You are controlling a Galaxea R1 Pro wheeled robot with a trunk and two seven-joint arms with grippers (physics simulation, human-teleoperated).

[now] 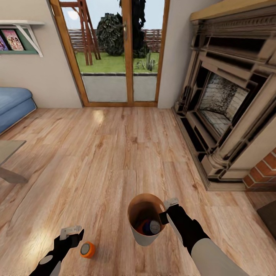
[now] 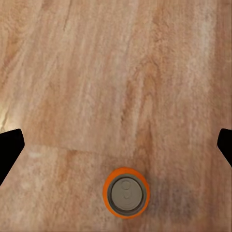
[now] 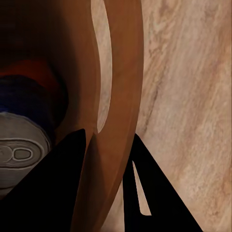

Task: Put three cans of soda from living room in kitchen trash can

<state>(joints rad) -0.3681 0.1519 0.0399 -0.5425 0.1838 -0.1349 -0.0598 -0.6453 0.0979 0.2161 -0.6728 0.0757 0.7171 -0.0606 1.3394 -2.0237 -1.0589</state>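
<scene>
An orange soda can [image 1: 87, 250] stands upright on the light wood floor, silver top up. My left gripper [image 1: 72, 233] hovers just beside and above it, open; in the left wrist view the can [image 2: 126, 192] sits below the wide-spread fingertips [image 2: 9, 150], not between them. My right gripper [image 1: 167, 213] is shut on the rim of the pale grey trash can [image 1: 142, 235], held off the floor. Inside the bin lie a dark blue can [image 1: 154, 227] and another orange can [image 1: 142, 227]. The right wrist view shows the bin wall [image 3: 118, 121] pinched between the fingers, with the blue can [image 3: 19, 145] inside.
A large stone fireplace [image 1: 226, 103] with red brick [image 1: 264, 170] fills the right side. Glass doors [image 1: 115, 53] stand straight ahead. A blue sofa [image 1: 13, 105] and a low table corner [image 1: 9, 153] sit at the left. A dark mat [image 1: 268, 218] lies at the right edge.
</scene>
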